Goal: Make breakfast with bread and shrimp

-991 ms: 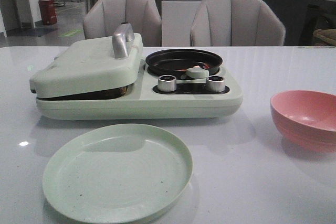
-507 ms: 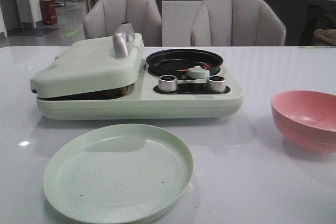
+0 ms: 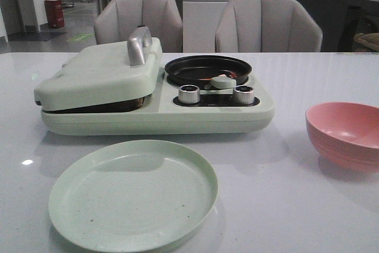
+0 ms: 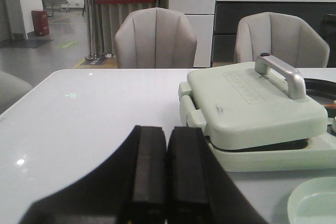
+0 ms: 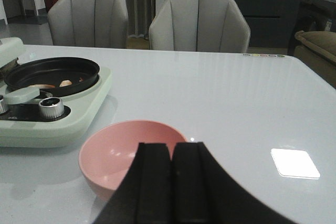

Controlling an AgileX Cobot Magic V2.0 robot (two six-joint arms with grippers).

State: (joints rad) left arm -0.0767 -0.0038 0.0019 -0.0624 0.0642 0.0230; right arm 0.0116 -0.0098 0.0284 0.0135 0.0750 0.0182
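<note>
A pale green breakfast maker [image 3: 157, 111] stands mid-table with its sandwich lid [image 3: 100, 72] down, slightly ajar. No bread shows; anything under the lid is hidden. A small orange-red shrimp piece [image 3: 232, 74] lies in the black pan [image 3: 207, 68] behind the pale green pan knob [image 3: 222, 81]. The right wrist view shows pale orange pieces [image 5: 65, 83] in that pan [image 5: 52, 74]. My left gripper [image 4: 167, 135] is shut and empty, low over the table left of the lid [image 4: 252, 100]. My right gripper [image 5: 171, 150] is shut and empty, just before the pink bowl [image 5: 118, 153]. Neither gripper shows in the front view.
An empty pale green plate [image 3: 133, 194] lies in front of the maker. An empty pink bowl [image 3: 344, 133] stands at the right. Two silver dials [image 3: 189, 94] sit on the maker's front. A silver handle [image 3: 138, 45] tops the lid. Two grey chairs [image 3: 267, 25] stand behind the table.
</note>
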